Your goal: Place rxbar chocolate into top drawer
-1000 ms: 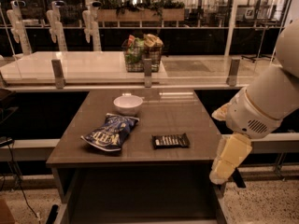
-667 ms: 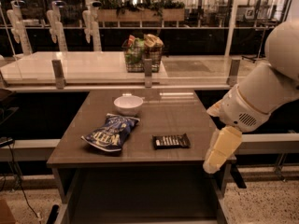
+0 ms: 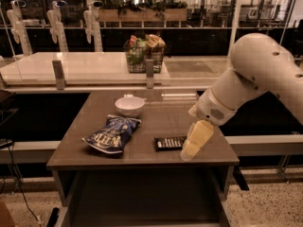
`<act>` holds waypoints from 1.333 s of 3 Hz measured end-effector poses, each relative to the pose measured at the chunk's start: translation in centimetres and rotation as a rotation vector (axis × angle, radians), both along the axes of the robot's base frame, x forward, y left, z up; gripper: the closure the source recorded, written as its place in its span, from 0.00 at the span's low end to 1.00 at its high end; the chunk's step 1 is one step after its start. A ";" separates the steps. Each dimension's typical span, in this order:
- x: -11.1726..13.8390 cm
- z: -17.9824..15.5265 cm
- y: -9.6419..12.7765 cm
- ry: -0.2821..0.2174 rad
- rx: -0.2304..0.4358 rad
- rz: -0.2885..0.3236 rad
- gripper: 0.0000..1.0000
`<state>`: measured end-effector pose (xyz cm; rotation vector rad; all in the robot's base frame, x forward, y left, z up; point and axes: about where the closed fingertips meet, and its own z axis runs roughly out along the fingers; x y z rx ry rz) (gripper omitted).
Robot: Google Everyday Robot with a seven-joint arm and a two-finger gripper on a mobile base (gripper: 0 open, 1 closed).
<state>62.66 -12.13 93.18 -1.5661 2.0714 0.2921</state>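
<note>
The rxbar chocolate (image 3: 169, 143) is a small flat black wrapper with white lettering, lying near the front right of the table top. The top drawer (image 3: 142, 197) is pulled out below the table's front edge, grey-brown and wide. My gripper (image 3: 188, 153) hangs from the white arm at the right, pointing down, just right of the bar and at the table's front right part. It holds nothing that I can see.
A crinkled blue chip bag (image 3: 112, 134) lies left of the bar. A white bowl (image 3: 129, 106) sits behind it. A wire basket of snacks (image 3: 144, 53) stands on the far counter. The table edge (image 3: 142, 163) runs above the drawer.
My arm and gripper have moved left and toward the table, from beside its right edge to close beside the bar. The bar, bag and bowl have not moved.
</note>
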 end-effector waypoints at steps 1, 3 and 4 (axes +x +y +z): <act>0.1 -0.1 0.1 0.003 0.001 0.000 0.00; 2.8 -3.6 2.5 0.029 0.057 -0.037 0.00; 4.8 -4.9 3.4 0.033 0.081 -0.044 0.00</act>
